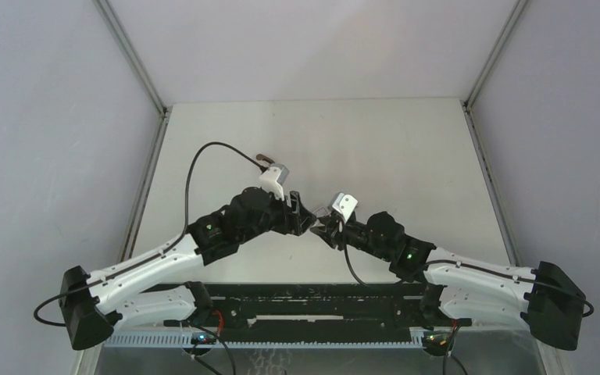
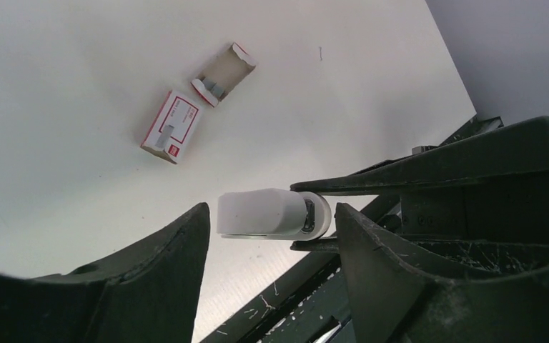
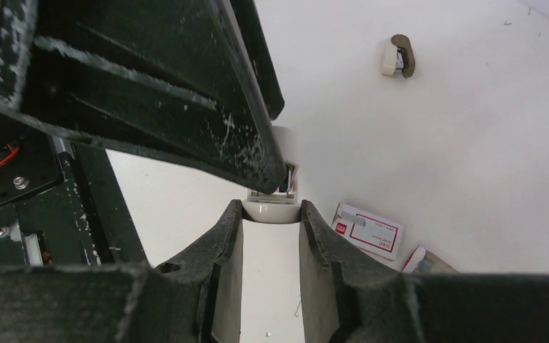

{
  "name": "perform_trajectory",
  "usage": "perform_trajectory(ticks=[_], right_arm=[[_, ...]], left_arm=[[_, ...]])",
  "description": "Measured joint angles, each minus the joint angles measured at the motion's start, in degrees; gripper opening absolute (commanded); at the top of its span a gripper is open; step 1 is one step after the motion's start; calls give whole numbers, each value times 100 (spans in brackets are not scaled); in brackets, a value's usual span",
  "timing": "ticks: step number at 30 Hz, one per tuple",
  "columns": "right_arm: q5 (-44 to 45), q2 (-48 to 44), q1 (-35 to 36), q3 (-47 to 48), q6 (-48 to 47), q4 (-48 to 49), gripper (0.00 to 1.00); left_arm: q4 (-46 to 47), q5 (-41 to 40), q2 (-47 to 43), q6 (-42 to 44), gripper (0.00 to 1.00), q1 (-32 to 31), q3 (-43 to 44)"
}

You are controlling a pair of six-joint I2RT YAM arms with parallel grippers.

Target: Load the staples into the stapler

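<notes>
The stapler (image 2: 257, 213) is small and white and hangs above the table. My right gripper (image 3: 271, 206) is shut on its rounded end, and the stapler's body (image 3: 284, 146) runs on beyond the fingertips. My left gripper (image 2: 271, 214) is open, with one finger on each side of the stapler and a narrow gap on both sides. In the top view the two grippers meet mid-table, the left gripper (image 1: 305, 215) facing the right gripper (image 1: 330, 226). The staples' pink-red and white box sleeve (image 2: 173, 126) lies on the table. Its slid-out tray (image 2: 221, 73) lies beside it.
A small white and brown item (image 3: 399, 57) lies farther out on the table, also seen behind the left arm as the same item (image 1: 266, 160). The black base rail (image 2: 307, 293) at the near edge is strewn with loose staple bits.
</notes>
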State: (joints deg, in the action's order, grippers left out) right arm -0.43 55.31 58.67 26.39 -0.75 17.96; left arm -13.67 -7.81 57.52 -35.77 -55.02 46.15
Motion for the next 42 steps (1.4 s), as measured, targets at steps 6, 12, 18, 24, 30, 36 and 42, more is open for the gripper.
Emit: perform_trajectory(ticks=[6,12,18,24,30,36,42], right_arm=[[140,48,61,0,-63,85,0],[170,48,66,0,-105,164,0],[186,57,70,-2,-151,153,0],[210,55,74,-138,-151,356,0],[188,20,105,-273,-136,623,0],[157,-105,131,-420,-96,793,0],[195,-258,136,-605,-35,710,0]], left_arm=[[-39,160,136,-96,56,52,0],[-44,212,205,-131,42,96,0],[22,273,223,-140,19,116,-2],[13,514,205,-133,1,295,-33],[35,925,39,-168,0,522,-157],[63,1320,-138,-262,0,693,-302],[-63,1226,-411,-264,0,1123,-332]])
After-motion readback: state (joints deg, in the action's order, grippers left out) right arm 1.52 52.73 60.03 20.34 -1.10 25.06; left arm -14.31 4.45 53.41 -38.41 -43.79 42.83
